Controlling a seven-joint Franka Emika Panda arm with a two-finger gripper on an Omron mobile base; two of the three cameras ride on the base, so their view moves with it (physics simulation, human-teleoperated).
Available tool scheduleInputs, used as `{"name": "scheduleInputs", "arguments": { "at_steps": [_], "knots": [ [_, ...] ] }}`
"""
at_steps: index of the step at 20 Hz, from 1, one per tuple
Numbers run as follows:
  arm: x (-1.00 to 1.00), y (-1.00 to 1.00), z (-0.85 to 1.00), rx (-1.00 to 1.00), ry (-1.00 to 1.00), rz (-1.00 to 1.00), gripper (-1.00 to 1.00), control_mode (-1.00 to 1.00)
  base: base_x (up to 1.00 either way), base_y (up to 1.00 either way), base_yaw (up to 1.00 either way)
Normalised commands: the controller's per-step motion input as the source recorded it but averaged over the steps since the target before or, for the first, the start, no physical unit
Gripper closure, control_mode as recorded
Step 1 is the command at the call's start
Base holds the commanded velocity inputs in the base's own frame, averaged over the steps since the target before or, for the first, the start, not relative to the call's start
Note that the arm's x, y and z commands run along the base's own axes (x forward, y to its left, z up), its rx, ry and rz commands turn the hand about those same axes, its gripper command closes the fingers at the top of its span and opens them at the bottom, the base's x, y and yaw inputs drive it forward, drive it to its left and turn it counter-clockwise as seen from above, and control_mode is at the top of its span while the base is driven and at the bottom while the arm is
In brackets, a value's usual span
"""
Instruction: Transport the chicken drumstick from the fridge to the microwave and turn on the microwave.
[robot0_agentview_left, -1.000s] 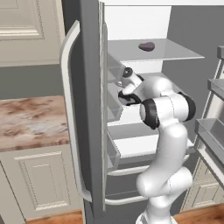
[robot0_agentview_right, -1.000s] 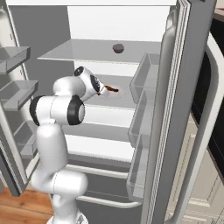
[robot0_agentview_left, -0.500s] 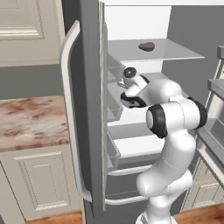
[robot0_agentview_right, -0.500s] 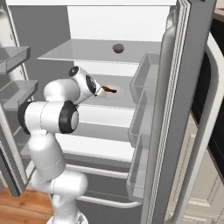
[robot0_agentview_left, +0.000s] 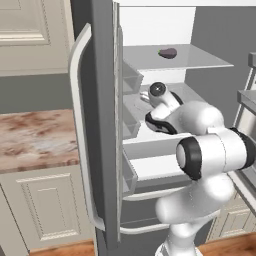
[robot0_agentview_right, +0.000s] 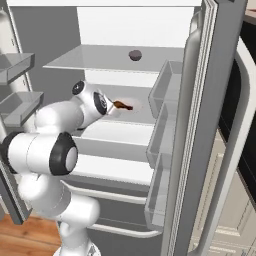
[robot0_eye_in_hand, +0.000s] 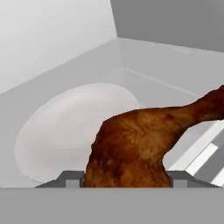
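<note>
We see the fridge (robot0_agentview_right: 220, 125) open, white inside, clear shelves and door bins (robot0_agentview_right: 167, 125) on both sides of the arm's reach. A small dark purple item (robot0_agentview_right: 135, 55) sits alone on the upper shelf (robot0_agentview_left: 200, 62), well apart from the work below. On the middle shelf lies a white round plate (robot0_eye_in_hand: 65, 131); the chicken drumstick (robot0_eye_in_hand: 140, 144) is up above it, between the fingers (robot0_eye_in_hand: 70, 178) of the gripper (robot0_agentview_right: 114, 106), which are clamped on its thick end, bone end pointing off to the side in the hand view. In the right base view the drumstick pokes out past the hand, over the plate, the right door's bins just beside it. The left door's edge and its bins (robot0_agentview_left: 131, 125) stand close beside the arm in the left base view. Against a second ago, the elbow has swung lower and out toward the cameras and the hand has pulled back a bit; the drumstick stays gripped, and the purple item has not moved. Around: a marbled brown table (robot0_agentview_left: 35, 140) top with cream cabinets (robot0_agentview_left: 45, 210) left of the fridge, grey wall, wood floor (robot0_agentview_right: 25, 235).
</note>
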Motion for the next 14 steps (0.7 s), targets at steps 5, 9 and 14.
{"name": "scheduleInputs", "arguments": {
  "at_steps": [5,9,14],
  "knots": [
    [-0.57,-0.05,0.44,0.0,-0.04,0.06,1.0,-1.0,0.0,0.0,0.0],
    [-0.51,0.0,0.63,0.0,0.09,0.09,1.0,-1.0,0.0,0.0,0.0],
    [-0.43,0.0,0.62,0.0,0.19,0.07,1.0,-1.0,0.0,0.0,0.0]
  ]
}}
